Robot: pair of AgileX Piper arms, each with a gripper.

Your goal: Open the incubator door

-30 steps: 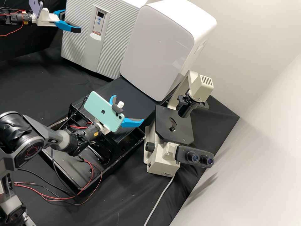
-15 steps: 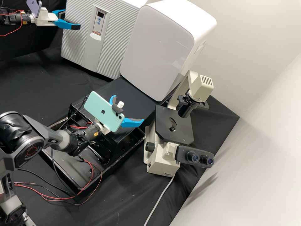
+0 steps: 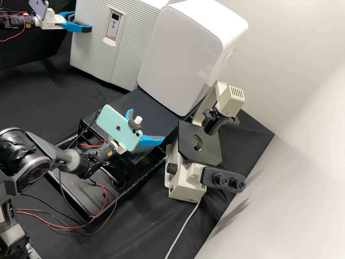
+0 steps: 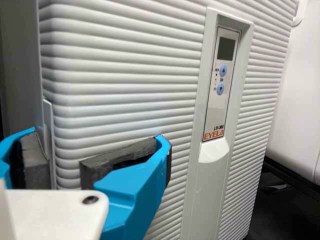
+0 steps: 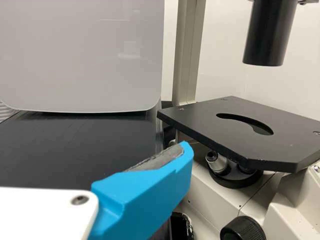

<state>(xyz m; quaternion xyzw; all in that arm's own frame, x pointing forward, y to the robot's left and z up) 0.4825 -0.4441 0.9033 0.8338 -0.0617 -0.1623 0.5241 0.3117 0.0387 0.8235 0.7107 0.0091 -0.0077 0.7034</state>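
The grey incubator stands at the back left, its ribbed front door closed. At its upper left corner is my left gripper, fingers apart. Seen in the left wrist view, the left gripper is open: one finger is by the incubator's side edge, the other in front of the ribbed door; whether they touch it I cannot tell. My right gripper is open with nothing held, above the black platform; in the right wrist view one blue finger of the right gripper points toward the microscope.
A white rounded cabinet adjoins the incubator on the right. The microscope stands right of my right gripper, its black stage close to the finger. Cables lie around the black tray below the right arm.
In the high view my left gripper has shifted slightly up and left and turned a little, its front finger rising along the incubator. The right arm has kept still.
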